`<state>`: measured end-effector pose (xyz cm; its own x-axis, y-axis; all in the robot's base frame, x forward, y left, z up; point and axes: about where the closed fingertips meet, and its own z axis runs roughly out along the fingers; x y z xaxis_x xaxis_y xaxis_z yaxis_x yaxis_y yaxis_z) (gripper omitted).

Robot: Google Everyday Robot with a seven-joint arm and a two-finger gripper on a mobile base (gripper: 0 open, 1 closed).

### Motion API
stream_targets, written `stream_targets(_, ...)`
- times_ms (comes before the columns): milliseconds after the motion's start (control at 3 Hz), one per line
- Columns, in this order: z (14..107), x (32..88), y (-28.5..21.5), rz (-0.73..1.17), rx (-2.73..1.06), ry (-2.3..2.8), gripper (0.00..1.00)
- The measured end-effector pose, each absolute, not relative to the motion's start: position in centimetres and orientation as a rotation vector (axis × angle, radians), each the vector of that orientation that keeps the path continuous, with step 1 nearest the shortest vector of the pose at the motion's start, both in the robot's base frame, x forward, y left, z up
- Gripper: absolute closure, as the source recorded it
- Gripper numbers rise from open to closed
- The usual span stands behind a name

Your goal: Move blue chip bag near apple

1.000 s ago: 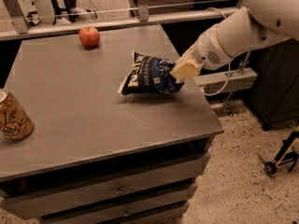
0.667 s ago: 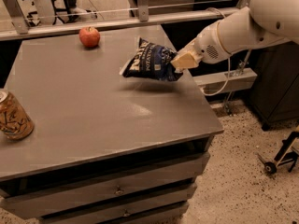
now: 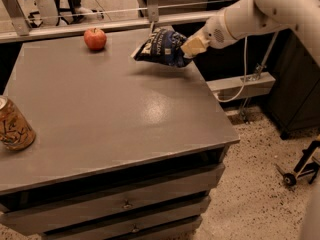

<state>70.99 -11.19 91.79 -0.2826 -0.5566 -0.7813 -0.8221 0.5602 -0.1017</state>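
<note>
The blue chip bag (image 3: pixel 161 47), crinkled dark navy foil with white lettering, hangs in the air above the far right part of the grey table (image 3: pixel 110 114). My gripper (image 3: pixel 189 48) is shut on the bag's right end and holds it clear of the tabletop. The white arm reaches in from the upper right. The apple (image 3: pixel 95 38), small, round and red, sits at the far edge of the table, to the left of the bag, with a gap between them.
A tan patterned drink can (image 3: pixel 14 125) stands at the table's left edge. The table has drawers (image 3: pixel 125 204) below its front edge. A metal rail (image 3: pixel 100 26) runs behind the table. Speckled floor and a wheeled base (image 3: pixel 300 169) lie to the right.
My gripper has carried the chip bag toward the far edge, closer to the apple. The apple and the can have not moved.
</note>
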Motion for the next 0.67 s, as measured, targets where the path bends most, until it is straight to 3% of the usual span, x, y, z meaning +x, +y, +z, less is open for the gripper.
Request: stream_targets(667,87.6,77.8,-6.0,0.556,-1.209,2.080,1.00)
